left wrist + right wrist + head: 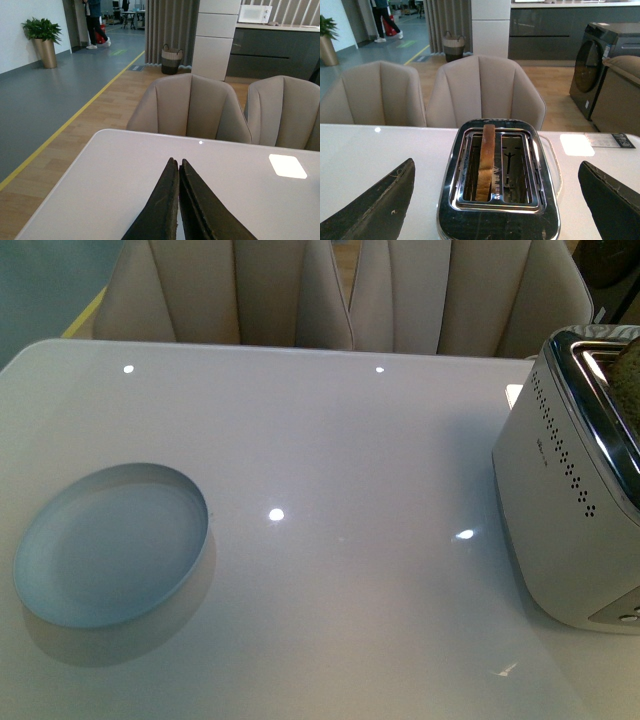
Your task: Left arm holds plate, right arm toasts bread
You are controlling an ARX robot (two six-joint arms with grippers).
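The pale blue-grey plate (110,545) sits empty on the white table at the front left; neither arm shows in the front view. The slice of brown bread (485,161) stands on edge in one slot of the silver toaster (497,172), its top sticking out; it also shows at the right edge of the front view (628,375). My right gripper (496,187) is open, its dark jaws wide apart on either side of the toaster, touching nothing. My left gripper (178,162) is shut and empty above the table; a bit of the plate shows behind its fingers.
The toaster (575,480) stands at the front view's right edge. Two beige chairs (340,290) stand behind the table's far edge. The white tabletop (340,490) lies between plate and toaster. A paper label (610,140) lies on the table beyond the toaster.
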